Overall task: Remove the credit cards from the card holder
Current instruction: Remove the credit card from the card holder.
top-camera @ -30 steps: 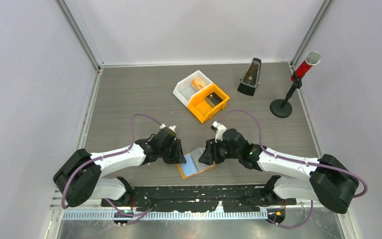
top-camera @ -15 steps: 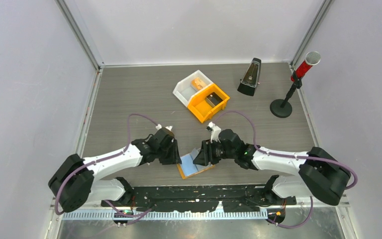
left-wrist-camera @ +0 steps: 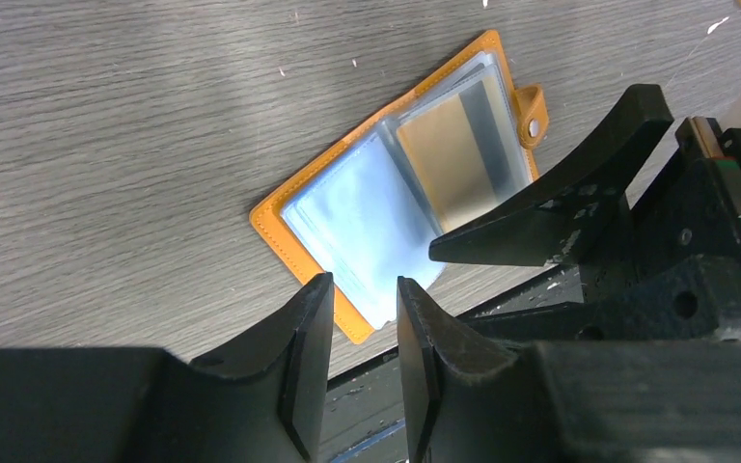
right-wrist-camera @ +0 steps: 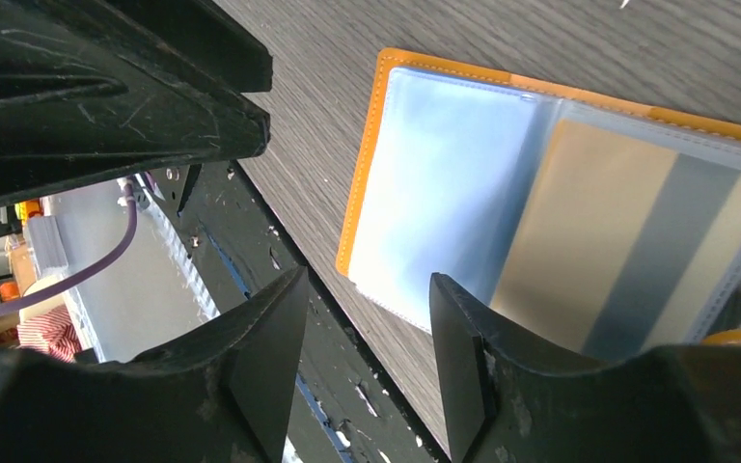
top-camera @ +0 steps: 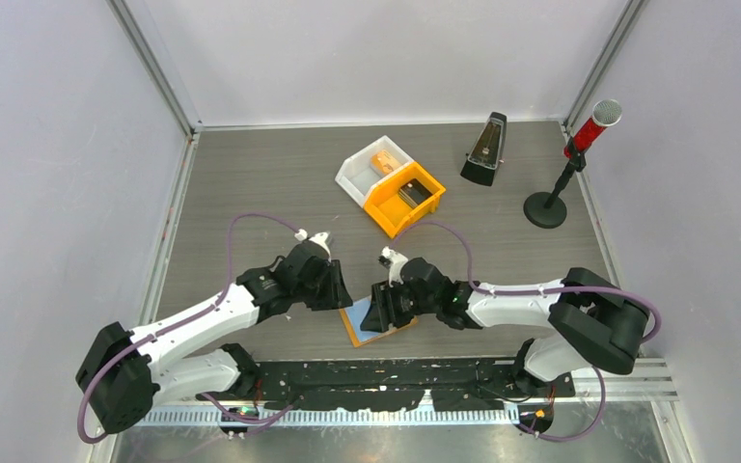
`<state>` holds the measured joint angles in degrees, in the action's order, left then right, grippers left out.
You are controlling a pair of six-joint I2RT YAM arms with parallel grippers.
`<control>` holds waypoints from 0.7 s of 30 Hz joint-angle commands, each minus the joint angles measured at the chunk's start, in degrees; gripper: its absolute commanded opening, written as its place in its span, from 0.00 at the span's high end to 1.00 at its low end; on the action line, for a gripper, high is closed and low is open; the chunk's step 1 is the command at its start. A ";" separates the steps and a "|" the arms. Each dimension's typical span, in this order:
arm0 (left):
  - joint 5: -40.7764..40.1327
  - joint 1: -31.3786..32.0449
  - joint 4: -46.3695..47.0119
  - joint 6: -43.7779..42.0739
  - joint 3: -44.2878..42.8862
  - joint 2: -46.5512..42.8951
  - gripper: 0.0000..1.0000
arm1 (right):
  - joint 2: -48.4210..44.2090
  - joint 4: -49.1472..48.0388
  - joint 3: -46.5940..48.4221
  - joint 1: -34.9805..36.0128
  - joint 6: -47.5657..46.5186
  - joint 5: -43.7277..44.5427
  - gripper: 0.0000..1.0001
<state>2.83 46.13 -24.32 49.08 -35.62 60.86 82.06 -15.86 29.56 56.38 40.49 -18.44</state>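
The orange card holder (top-camera: pixel 382 332) lies open on the table near the front edge, its pale blue and clear sleeves facing up (left-wrist-camera: pixel 367 207) (right-wrist-camera: pixel 444 183). One credit card (left-wrist-camera: pixel 458 149) (right-wrist-camera: pixel 637 256), tan with a grey stripe, sits inside a clear sleeve. My left gripper (top-camera: pixel 340 295) (left-wrist-camera: pixel 362 289) hovers at the holder's left corner, open by a narrow gap, nothing between its fingers. My right gripper (top-camera: pixel 378 311) (right-wrist-camera: pixel 367 285) hangs over the holder's near edge, open and empty.
An orange bin (top-camera: pixel 392 210) with a dark flat thing inside and a white bin (top-camera: pixel 355 174) holding an orange item stand behind. A metronome (top-camera: pixel 484 149) and a red microphone on a stand (top-camera: pixel 571 166) are at the back right. The black base rail (top-camera: pixel 386 371) runs just below the holder.
The right gripper has slid left over the card holder and opened a little wider. The left arm has risen a little. The holder has stayed put.
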 commanded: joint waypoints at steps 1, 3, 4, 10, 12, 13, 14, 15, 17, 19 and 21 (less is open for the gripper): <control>1.50 0.28 2.04 -0.96 -0.88 -0.43 0.68 | 0.70 -1.44 2.43 0.98 -0.39 2.66 0.41; 2.93 0.30 4.40 -0.98 -0.32 -0.32 0.68 | 0.77 -0.80 2.69 1.01 -0.74 3.18 0.40; 3.93 0.35 5.79 -1.00 -0.03 -0.11 0.68 | 0.70 -0.26 2.78 1.08 -0.84 3.29 0.40; 6.35 0.28 11.05 -1.26 1.26 4.13 0.74 | -3.12 4.30 3.12 1.06 -2.33 5.41 0.39; 6.74 0.30 12.23 -1.20 1.89 5.57 0.76 | -5.54 7.48 3.32 1.02 -3.41 7.55 0.40; 6.86 0.28 12.72 -1.18 2.25 6.15 0.76 | -7.23 9.41 3.38 0.97 -4.13 8.95 0.40; 6.92 0.28 13.18 -1.10 2.50 6.83 0.77 | -8.08 10.31 3.33 0.95 -4.72 10.09 0.40; 6.94 0.28 13.61 -1.01 2.85 7.30 0.77 | -9.60 12.01 3.27 0.75 -4.94 10.70 0.40; 6.93 0.28 14.35 -1.00 3.53 8.25 0.78 | -11.83 13.99 2.90 0.37 -5.47 12.25 0.40; 6.93 0.28 15.32 -0.98 4.47 9.03 0.78 | -13.65 15.21 2.43 -0.20 -5.66 13.63 0.40; 6.62 0.33 15.52 -1.00 4.95 9.98 0.78 | -14.84 17.23 1.97 -0.93 -5.95 14.71 0.40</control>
<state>9.04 46.13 -12.75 48.86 -31.73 69.69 70.35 -3.25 30.76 56.58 36.51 -8.27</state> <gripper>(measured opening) 0.222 0.605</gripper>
